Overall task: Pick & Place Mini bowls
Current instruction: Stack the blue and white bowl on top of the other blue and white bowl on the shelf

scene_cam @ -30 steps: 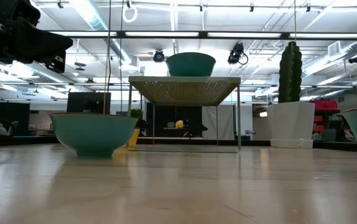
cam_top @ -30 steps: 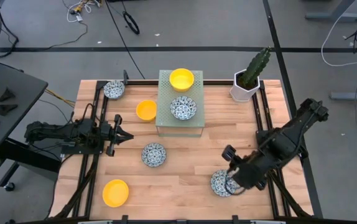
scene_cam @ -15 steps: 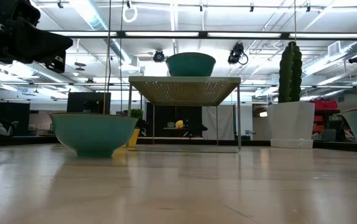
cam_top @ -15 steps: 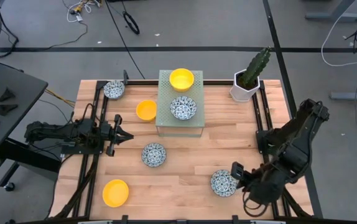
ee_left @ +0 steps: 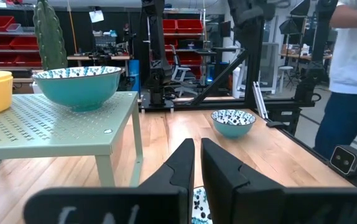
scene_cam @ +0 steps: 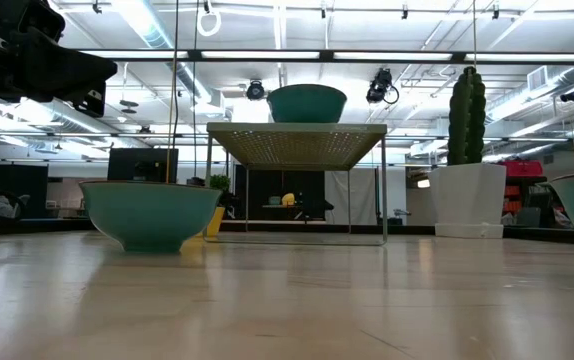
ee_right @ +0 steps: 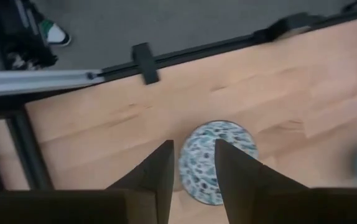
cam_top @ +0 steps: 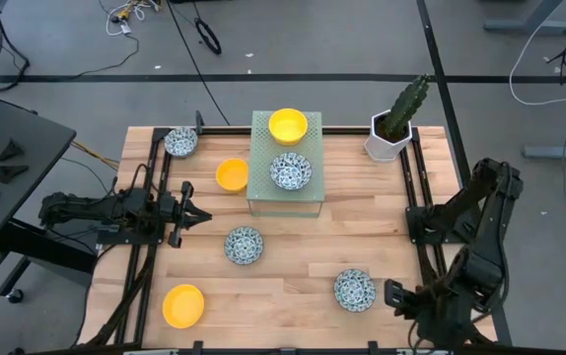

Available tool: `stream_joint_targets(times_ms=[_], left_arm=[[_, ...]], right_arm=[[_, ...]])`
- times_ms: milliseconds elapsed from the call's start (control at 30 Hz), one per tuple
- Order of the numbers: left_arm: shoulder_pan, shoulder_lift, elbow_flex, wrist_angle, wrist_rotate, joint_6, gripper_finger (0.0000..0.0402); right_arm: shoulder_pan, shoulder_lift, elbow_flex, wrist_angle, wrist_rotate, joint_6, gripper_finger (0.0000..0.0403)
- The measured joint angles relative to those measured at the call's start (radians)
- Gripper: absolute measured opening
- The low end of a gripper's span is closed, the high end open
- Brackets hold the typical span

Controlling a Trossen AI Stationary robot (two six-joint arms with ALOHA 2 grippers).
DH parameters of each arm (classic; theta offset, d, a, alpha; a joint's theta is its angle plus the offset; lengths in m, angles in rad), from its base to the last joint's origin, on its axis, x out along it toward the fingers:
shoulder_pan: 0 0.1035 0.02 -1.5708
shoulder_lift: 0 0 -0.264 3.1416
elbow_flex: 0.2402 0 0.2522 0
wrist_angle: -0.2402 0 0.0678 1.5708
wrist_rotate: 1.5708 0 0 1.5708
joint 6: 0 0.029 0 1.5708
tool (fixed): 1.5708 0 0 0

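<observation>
Widest first: the pale plank table (cam_top: 362, 227), wood grain running across, both my arms on it; at its back centre the green perforated rack (cam_top: 308, 143), flat-topped on thin legs, carrying two mini bowls, one plain yellow (cam_top: 288, 125) and one blue-patterned (cam_top: 290, 171); at the back right corner the white hexagonal cactus pot (cam_top: 386, 145), not my business.

Now the rest of the mini bowls, loose on the wood; a patterned one (cam_top: 180, 142) at the back left, a yellow one (cam_top: 232, 175) just beside the rack, a patterned one (cam_top: 245, 245) mid-table, a yellow one (cam_top: 182, 305) front left, and the patterned one (cam_top: 354, 290) front right, nearest my right gripper (cam_top: 391, 294); seven in view from above.

My right gripper hangs high above the table, off to the right of that front-right bowl, not touching; its fingers stand apart with nothing between them, and my wrist camera looks down at the bowl's speckled inside (ee_right: 228, 132). My left gripper (cam_top: 202, 216) waits at the left side, fingers drawn almost together on nothing.

Handling, as I judge it: small, round, rigid, light; they look glazed, so likely slick and liable to chip. I'd take the rim, one finger inside and one outside the wall, squeezing gently; the smooth curved wall offers no other purchase.
</observation>
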Motion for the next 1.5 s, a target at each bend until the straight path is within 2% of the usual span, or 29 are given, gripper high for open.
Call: stream_joint_targets(times_ms=[333, 567, 800, 1500], left_arm=[[0.000, 0.000, 0.000, 0.000, 0.000, 0.000, 0.0034], [0.000, 0.000, 0.000, 0.001, 0.001, 0.000, 0.0034], [0.000, 0.000, 0.000, 0.001, 0.002, 0.000, 0.0034], [0.000, 0.000, 0.000, 0.000, 0.003, 0.000, 0.0034]], right_arm=[[0.165, -0.001, -0.156, 0.109, 0.000, 0.001, 0.0118], [0.187, -0.006, -0.196, 0.151, -0.001, 0.000, 0.0118], [0.133, -0.008, -0.202, 0.161, -0.054, -0.060, 0.0118], [-0.024, -0.034, -0.210, 0.181, -0.065, -0.114, 0.0118]])
